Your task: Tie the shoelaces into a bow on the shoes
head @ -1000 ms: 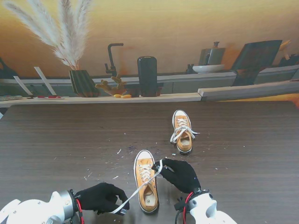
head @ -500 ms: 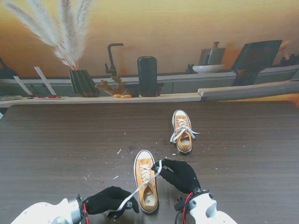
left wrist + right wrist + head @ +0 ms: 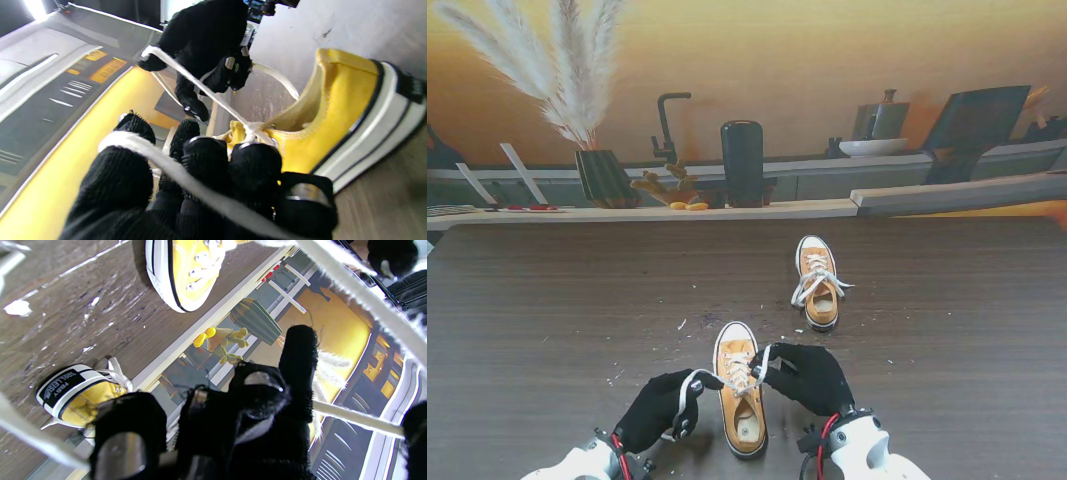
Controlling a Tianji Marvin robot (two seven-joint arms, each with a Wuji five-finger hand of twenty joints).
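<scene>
A yellow sneaker [image 3: 739, 392] lies nearest to me, toe pointing away. My left hand [image 3: 665, 408] in a black glove sits just left of it, fingers curled on one white lace [image 3: 689, 388] that loops over them. My right hand [image 3: 812, 375] is at the shoe's right side, pinching the other lace end [image 3: 765, 357] above the eyelets. In the left wrist view the lace [image 3: 173, 170] crosses my gloved fingers and a second strand [image 3: 200, 86] runs to the right hand [image 3: 206, 43]. A second yellow sneaker [image 3: 817, 283] with tied laces stands farther off.
The dark wood table [image 3: 547, 320] carries small white scraps [image 3: 681, 325] near the shoes. Along the back runs a ledge with a vase of pampas grass [image 3: 603, 176], a black cylinder [image 3: 742, 163] and yellow figures [image 3: 672, 187].
My left hand moved right and away from me, up beside the near shoe, bringing its lace along so it now arcs short over the shoe. The right hand stayed put.
</scene>
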